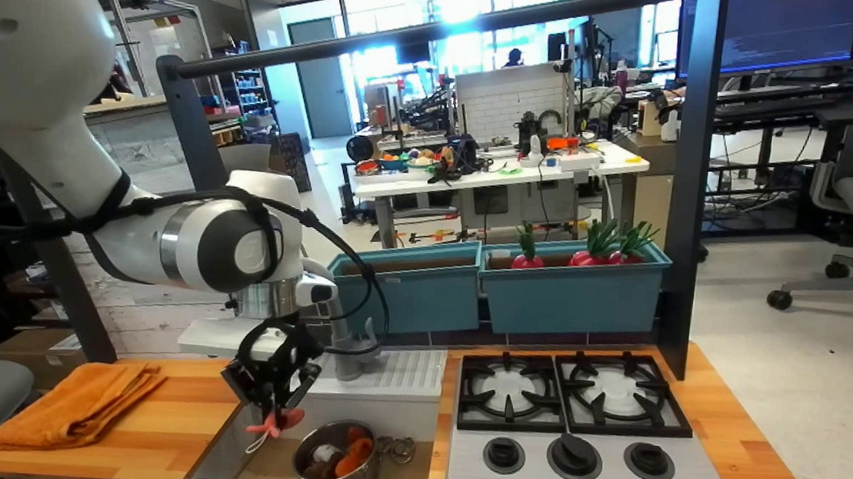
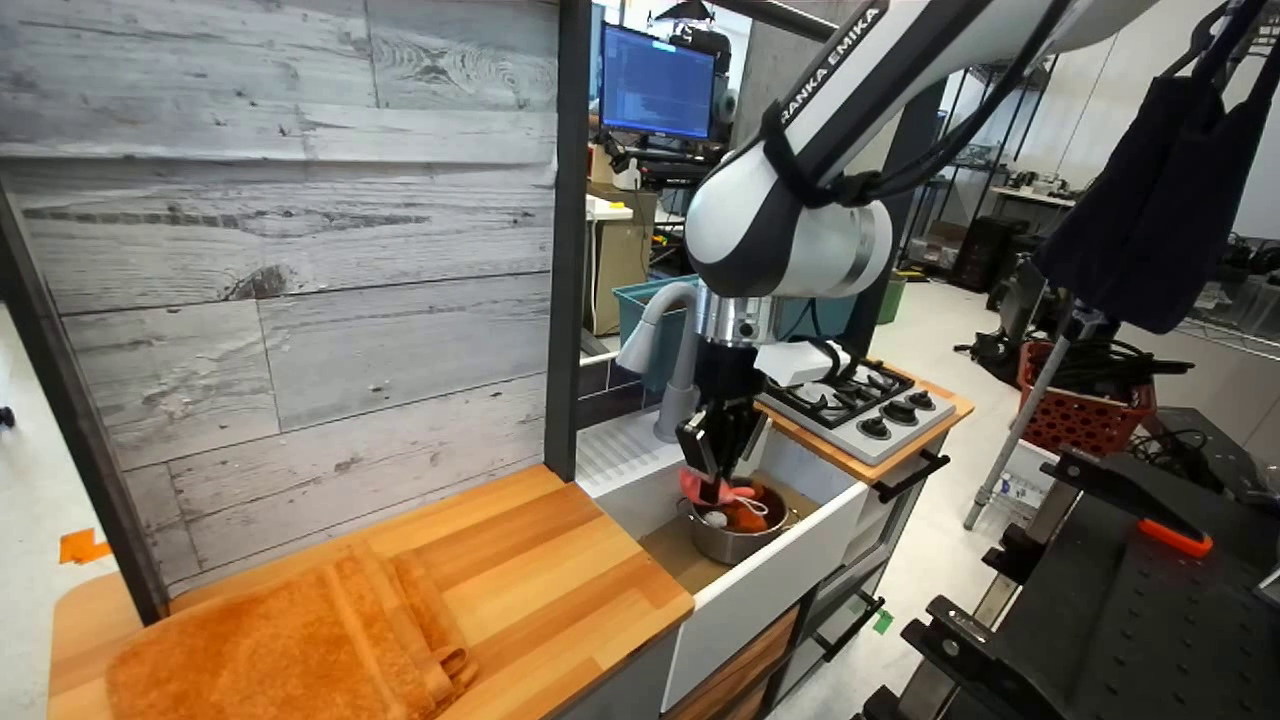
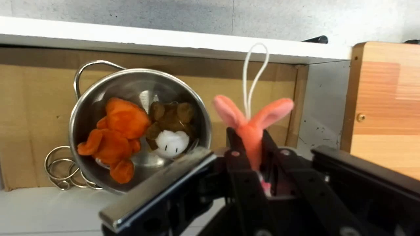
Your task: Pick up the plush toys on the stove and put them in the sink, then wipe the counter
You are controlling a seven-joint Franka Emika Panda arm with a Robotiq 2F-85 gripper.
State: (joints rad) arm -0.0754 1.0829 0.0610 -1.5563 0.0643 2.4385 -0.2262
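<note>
My gripper [image 3: 250, 137] is shut on a pink plush toy [image 3: 251, 141] with two long ears and a white string loop. It holds the toy above the sink [image 1: 400, 411], beside the metal bowl [image 3: 131, 85]. The toy also shows in both exterior views [image 1: 275, 421] [image 2: 697, 487]. An orange plush toy [image 3: 121, 131] and a brown one with a white muzzle [image 3: 172, 142] lie in the bowl. The black-grated stove [image 1: 569, 456] is at the right of the sink. The wood-grain counter [image 2: 560, 580] lies on both sides of the sink. The pink toy's lower part is hidden between the fingers.
A folded orange cloth [image 1: 72, 409] lies on the counter at the left. A grey faucet [image 2: 678, 390] stands at the sink's back, close to the gripper. Metal rings [image 3: 62, 167] lie beside the bowl. Teal bins [image 1: 572, 295] stand behind; the right-hand one holds red radish-like toys.
</note>
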